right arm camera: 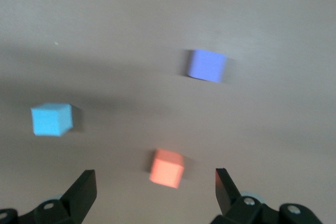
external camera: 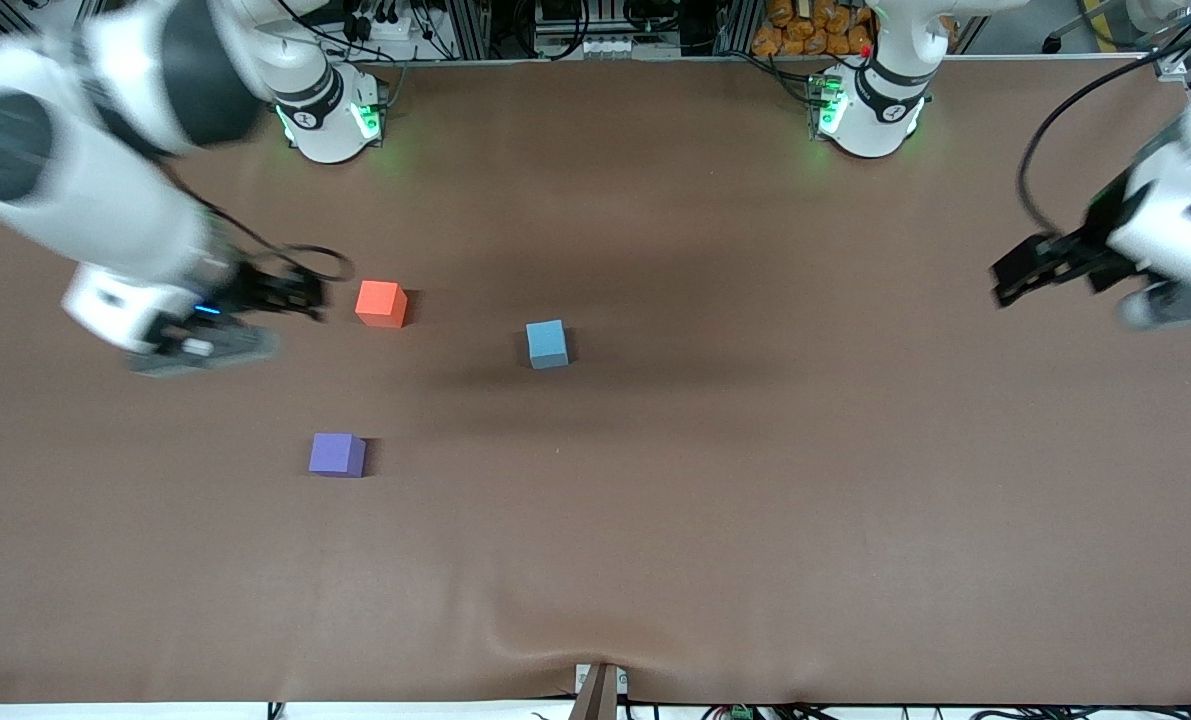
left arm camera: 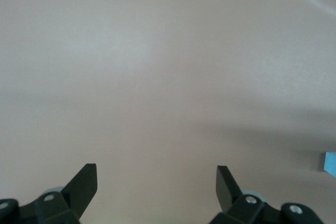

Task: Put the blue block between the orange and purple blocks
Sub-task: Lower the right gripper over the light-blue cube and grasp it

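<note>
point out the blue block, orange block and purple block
blue block [external camera: 547, 344], front view, top face
orange block [external camera: 380, 302], front view, top face
purple block [external camera: 336, 454], front view, top face

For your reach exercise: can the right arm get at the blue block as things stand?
Probably yes. The right pincer is open high above the table, and bare table lies around the blue block.

Your table [external camera: 715, 480] is covered in plain brown, slightly rippled along its edge nearest the front camera. Three cubes sit directly on it, all well apart. Take the blue block [external camera: 547, 344] as your landmark: the orange block [external camera: 381, 303] lies toward the right arm's end from it and slightly farther from the front camera; the purple block [external camera: 336, 455] lies toward that same end but nearer the camera.
</note>
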